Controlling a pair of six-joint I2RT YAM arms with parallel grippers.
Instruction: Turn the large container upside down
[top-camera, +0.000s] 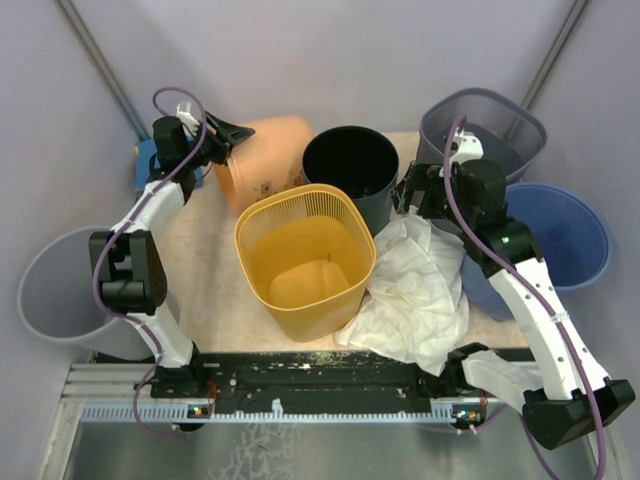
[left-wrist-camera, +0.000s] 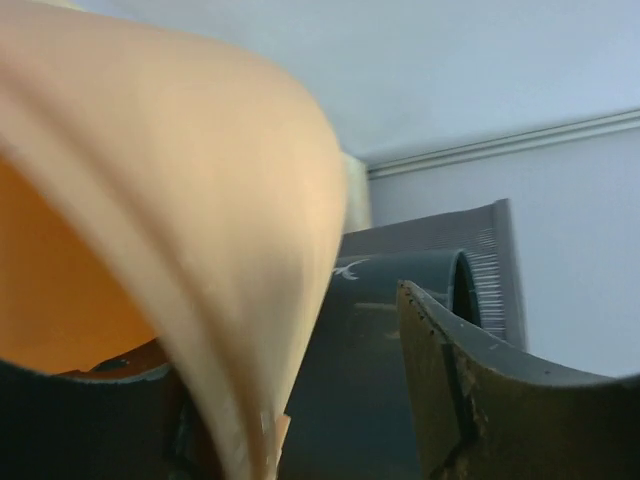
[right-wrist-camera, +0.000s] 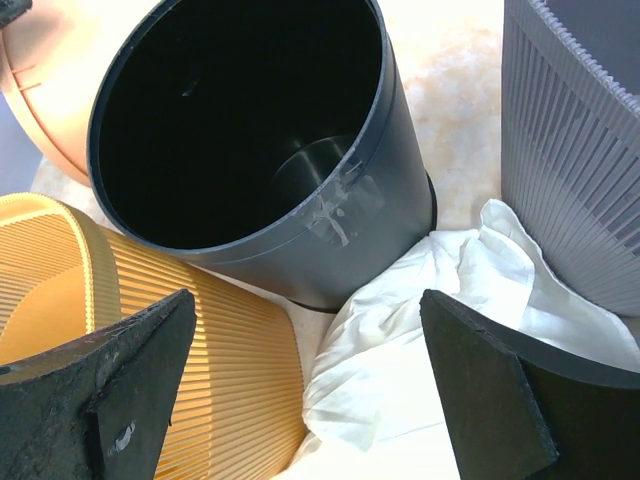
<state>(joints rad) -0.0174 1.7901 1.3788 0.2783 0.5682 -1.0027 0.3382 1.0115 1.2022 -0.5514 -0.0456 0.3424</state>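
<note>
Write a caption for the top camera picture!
Left gripper open at the tipped peach bin, beside black bin, yellow basket and white cloth.

Peach bin (top-camera: 265, 155): small dark markings on the side. Black bucket (top-camera: 350, 165): plain (pale scuff near the rim). Yellow basket (top-camera: 305, 250): fine vertical ribbing. White cloth (top-camera: 415, 290): unpatterned. Grey bin (top-camera: 495, 120): same ribbing. Blue bin (top-camera: 570, 235): plain.

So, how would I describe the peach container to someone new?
Find the yellow ribbed basket in the middle. Behind it is a black bucket; the peach container is left of that. It alone lies tipped over, its rim at the left end effector.
</note>
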